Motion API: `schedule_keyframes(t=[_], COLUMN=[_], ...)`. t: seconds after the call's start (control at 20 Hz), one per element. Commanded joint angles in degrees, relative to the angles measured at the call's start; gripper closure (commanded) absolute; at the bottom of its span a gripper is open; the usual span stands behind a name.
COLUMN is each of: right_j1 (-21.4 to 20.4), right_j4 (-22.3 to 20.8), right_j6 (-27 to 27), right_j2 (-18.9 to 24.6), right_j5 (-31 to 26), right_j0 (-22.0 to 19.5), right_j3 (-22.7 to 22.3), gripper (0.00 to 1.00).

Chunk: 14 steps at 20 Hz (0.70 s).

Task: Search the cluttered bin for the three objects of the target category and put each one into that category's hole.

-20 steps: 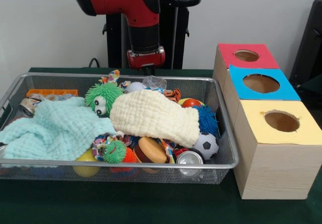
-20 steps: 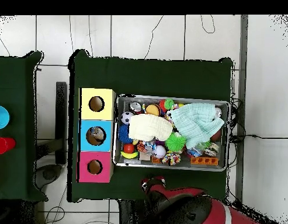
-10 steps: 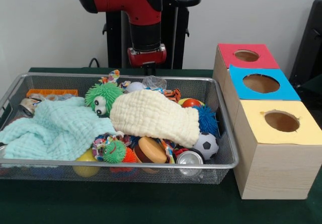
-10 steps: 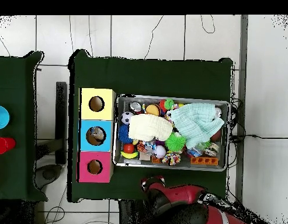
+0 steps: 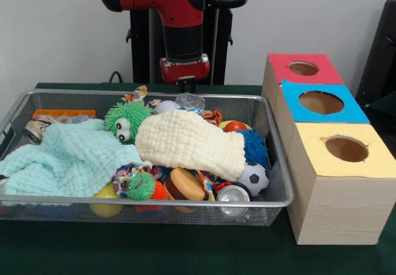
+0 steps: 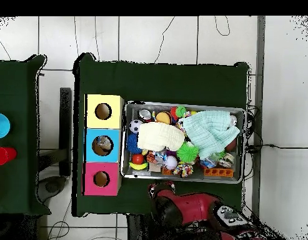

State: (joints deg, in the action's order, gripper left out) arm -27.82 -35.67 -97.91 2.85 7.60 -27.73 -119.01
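While the gripper (image 5: 184, 77) hangs behind the bin (image 5: 281, 196), opening indeterminable, a crinkled clear bottle (image 5: 189, 101) lies just below it by the far wall. Judged light, thin, crushable, slippery: grip gently across its midsection.

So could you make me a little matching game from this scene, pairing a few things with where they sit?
Things:
1. Black-and-white soccer ball
2. Pale mint green cloth
3. Orange flat plastic block
4. Round hole in the bright blue panel

Places, as the front view shows them:
a. Left half of the silver wire-mesh bin
b. Bin's far left corner
c. Bin's near right corner
d. Between the red and yellow panels

Pairs: 1-c, 2-a, 3-b, 4-d
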Motion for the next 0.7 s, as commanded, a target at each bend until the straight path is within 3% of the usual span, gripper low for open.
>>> schedule_keyframes(t=[0.05, 0.45, 0.7], right_j1=[-3.21, -4.03, -1.68], right_j4=[4.53, 6.17, 6.23], right_j6=[-7.69, -6.56, -6.74], right_j2=[6.56, 6.55, 5.33], right_j5=[-5.00, -8.63, -7.76], right_j0=[0.64, 1.40, 1.34], right_j3=[4.01, 5.37, 6.70], gripper=[1.00, 1.00, 1.00])
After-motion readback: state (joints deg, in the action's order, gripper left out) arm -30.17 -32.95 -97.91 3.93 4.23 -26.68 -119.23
